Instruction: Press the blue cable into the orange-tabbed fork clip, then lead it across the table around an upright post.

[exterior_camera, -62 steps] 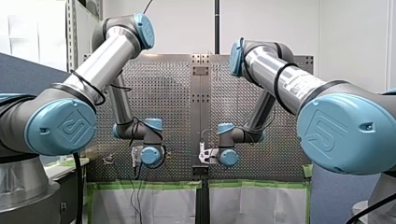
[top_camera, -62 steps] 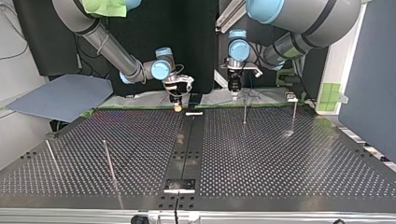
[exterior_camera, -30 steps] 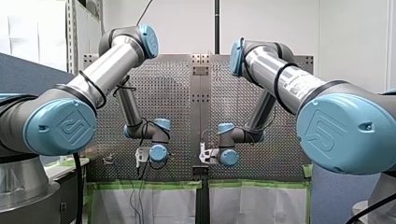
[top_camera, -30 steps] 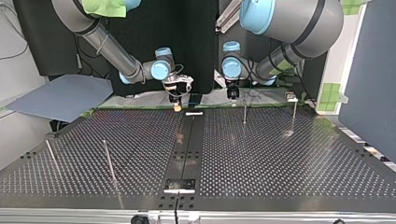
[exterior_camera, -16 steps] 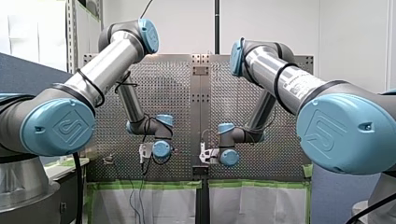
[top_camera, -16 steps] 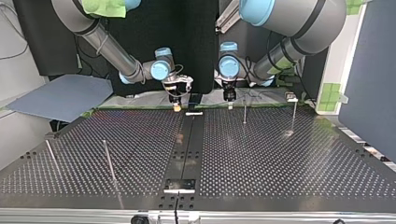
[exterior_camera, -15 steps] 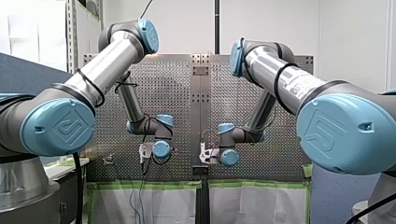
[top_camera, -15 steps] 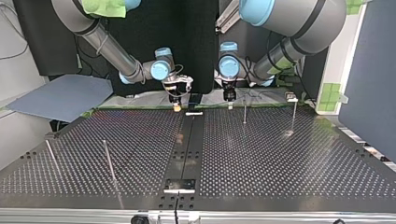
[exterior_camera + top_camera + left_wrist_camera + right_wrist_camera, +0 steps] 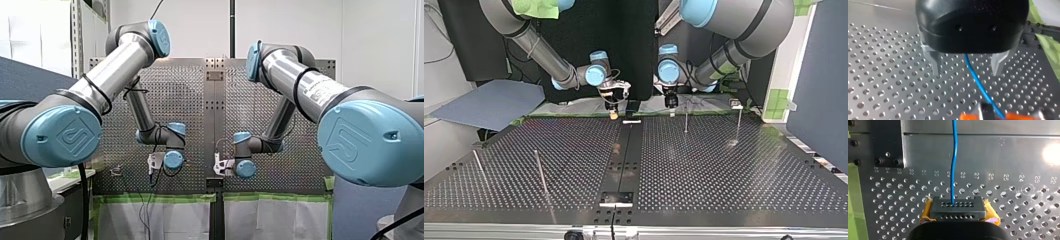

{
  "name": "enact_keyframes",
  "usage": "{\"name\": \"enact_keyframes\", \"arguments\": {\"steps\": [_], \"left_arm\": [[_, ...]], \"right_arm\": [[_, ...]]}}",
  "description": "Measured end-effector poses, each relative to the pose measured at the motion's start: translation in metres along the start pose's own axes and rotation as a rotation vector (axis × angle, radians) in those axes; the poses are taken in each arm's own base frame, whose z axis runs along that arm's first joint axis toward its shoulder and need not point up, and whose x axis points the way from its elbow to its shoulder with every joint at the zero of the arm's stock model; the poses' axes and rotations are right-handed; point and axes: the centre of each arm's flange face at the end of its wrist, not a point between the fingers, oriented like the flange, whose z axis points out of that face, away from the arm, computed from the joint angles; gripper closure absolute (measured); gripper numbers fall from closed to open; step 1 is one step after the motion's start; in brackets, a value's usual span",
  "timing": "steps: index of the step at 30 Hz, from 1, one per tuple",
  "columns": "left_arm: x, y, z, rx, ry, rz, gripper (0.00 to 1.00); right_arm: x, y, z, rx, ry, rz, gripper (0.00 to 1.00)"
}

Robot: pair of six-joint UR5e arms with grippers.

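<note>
The blue cable runs straight ahead from my right gripper, whose yellow pads are shut on it. In the left wrist view the same cable passes between the two metal fingers of my left gripper, which is open and touches nothing. The cable ends at the orange-tabbed fork clip just ahead of those fingers. In the top view my right gripper and my left gripper both hang low over the table's far edge.
Two upright posts stand near my left gripper at the top view's right. Two more posts lean at its near left. A black centre strip divides the perforated table.
My left arm has slid along the far edge toward the table's middle and lowered slightly. The right arm has stayed still with the cable in its grip.
</note>
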Motion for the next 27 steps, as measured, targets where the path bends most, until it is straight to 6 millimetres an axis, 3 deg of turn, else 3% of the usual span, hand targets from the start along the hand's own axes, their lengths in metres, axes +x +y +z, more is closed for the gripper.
{"name": "enact_keyframes", "arguments": {"steps": [18,20,21,22,23,24,26,27], "left_arm": [[-0.0008,-0.0034,-0.0016,-0.008,-0.015,0.016,0.00],[-0.0009,-0.0022,-0.0020,-0.024,-0.016,0.026,0.16],[-0.0008,-0.0016,-0.0022,-0.031,-0.016,0.031,0.16],[-0.0008,-0.0014,-0.0025,-0.038,-0.017,0.037,0.27],[-0.0008,-0.0014,-0.0027,-0.042,-0.018,0.042,0.45],[-0.0009,-0.0017,-0.0029,-0.044,-0.019,0.046,0.45],[-0.0013,-0.0033,-0.0036,-0.045,-0.024,0.056,0.75],[-0.0015,-0.0041,-0.0039,-0.044,-0.026,0.061,0.75]], "right_arm": [[-0.0014,-0.0001,-0.0007,0.001,-0.006,-0.002,1.00],[-0.0014,-0.0001,-0.0007,0.001,-0.006,-0.002,1.00],[-0.0014,-0.0001,-0.0007,0.001,-0.007,-0.002,1.00],[-0.0014,-0.0001,-0.0007,0.001,-0.007,-0.002,1.00],[-0.0014,0.0000,-0.0007,0.001,-0.007,-0.002,1.00],[-0.0013,-0.0001,-0.0007,0.001,-0.007,-0.002,1.00],[-0.0013,-0.0001,-0.0007,0.001,-0.007,-0.002,1.00],[-0.0014,-0.0001,-0.0007,0.001,-0.007,-0.002,1.00]]}}
